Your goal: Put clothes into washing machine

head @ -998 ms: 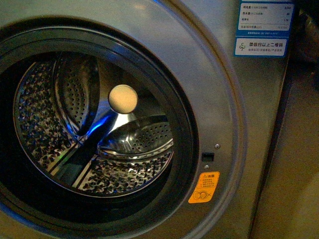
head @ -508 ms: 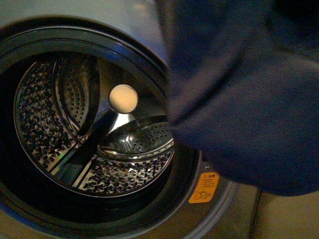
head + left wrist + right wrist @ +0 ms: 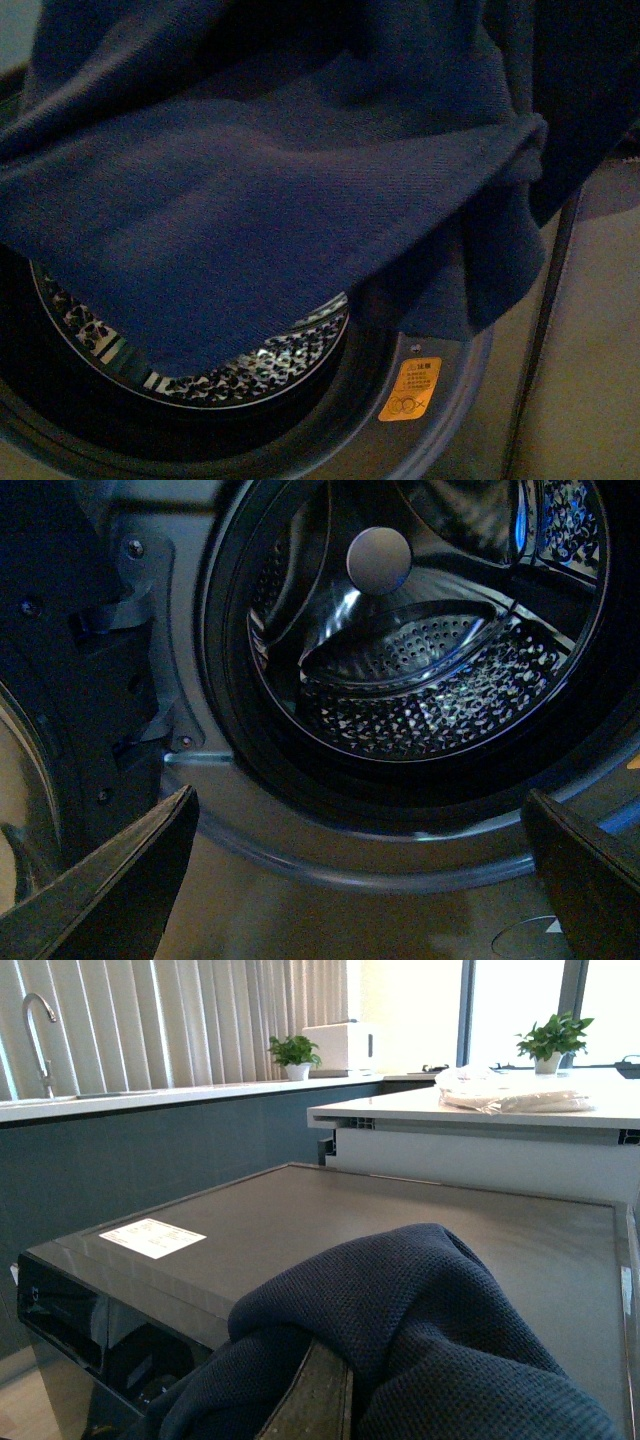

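The washing machine (image 3: 455,395) is seen with its round, black-rimmed porthole uncovered, its door (image 3: 90,680) swung aside at the edge of the left wrist view. The perforated steel drum (image 3: 430,670) is seen bare in the left wrist view. In the right wrist view the flat grey top of the machine is shown, and a white worktop (image 3: 480,1110) is seen behind it.

The clothes (image 3: 280,180), a dark navy knit garment, are held up in front of the porthole. In the front view most of the opening is hidden by them, and only the lowest arc of the drum is left showing beneath the hanging edge. The fabric is gathered to a bunch towards the right side.

The right gripper (image 3: 320,1390) is closed on the clothes: the knit is heaped over and around the one finger that shows, level with the machine's top.

The left gripper (image 3: 360,810) is held wide open before the porthole, its two dark fingers (image 3: 130,880) well apart, with nothing between them.

A cream round hub (image 3: 379,560) is seen at the back of the drum. An orange warning sticker (image 3: 410,389) is fixed just beside the lower right of the porthole rim, below the cloth. A white label (image 3: 152,1237) lies on the machine's top.
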